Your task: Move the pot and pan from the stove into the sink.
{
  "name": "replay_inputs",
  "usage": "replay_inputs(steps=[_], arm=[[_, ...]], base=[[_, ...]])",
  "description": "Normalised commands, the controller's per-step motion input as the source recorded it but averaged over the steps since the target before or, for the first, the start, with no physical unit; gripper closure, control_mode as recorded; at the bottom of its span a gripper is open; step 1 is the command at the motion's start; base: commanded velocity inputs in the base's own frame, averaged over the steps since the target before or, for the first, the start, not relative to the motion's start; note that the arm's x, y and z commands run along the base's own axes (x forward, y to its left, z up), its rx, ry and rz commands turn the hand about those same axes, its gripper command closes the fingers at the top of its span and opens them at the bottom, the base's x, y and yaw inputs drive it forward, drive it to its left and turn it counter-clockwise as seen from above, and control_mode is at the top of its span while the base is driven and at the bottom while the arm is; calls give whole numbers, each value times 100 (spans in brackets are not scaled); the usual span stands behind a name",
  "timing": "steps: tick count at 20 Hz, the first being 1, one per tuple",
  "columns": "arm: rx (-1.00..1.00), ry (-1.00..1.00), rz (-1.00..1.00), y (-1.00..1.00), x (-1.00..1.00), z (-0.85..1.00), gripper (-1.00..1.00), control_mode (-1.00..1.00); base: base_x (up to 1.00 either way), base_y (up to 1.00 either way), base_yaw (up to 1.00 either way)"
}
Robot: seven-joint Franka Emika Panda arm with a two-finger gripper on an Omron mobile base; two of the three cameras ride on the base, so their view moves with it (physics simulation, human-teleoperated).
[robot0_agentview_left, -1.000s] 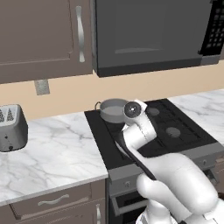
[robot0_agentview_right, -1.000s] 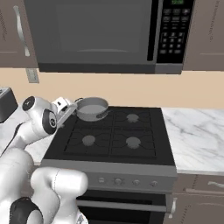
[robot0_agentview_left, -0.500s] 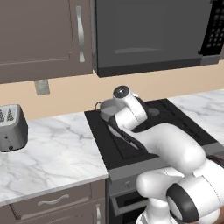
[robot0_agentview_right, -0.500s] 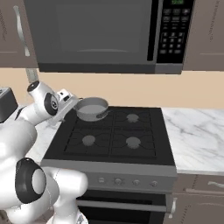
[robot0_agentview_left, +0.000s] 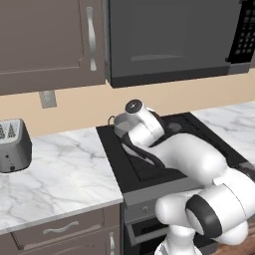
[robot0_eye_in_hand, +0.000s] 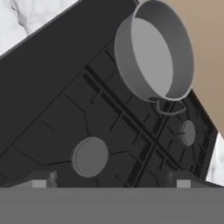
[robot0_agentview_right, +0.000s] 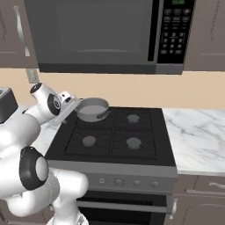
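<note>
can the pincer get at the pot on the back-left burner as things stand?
Probably yes. The pincer is open and faces the pot across bare stove grates; nothing lies between them, and one loop handle faces it.

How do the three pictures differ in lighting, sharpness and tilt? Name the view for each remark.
Left base view: flat, even light, with the white arm covering much of the stove. Right base view: soft and slightly blurred, only faint shading under the pot. Hand view: rolled sideways, so the pot looks tipped, with the burner grates running diagonally.
</note>
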Motion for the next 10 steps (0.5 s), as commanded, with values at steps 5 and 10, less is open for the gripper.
replay_inputs(steps=[5,10], arm=[[0,9,0,0,76,-1,-100,-100],[0,9,0,0,78,-6,-100,-100]], base=[[0,0,0],[0,0,0]])
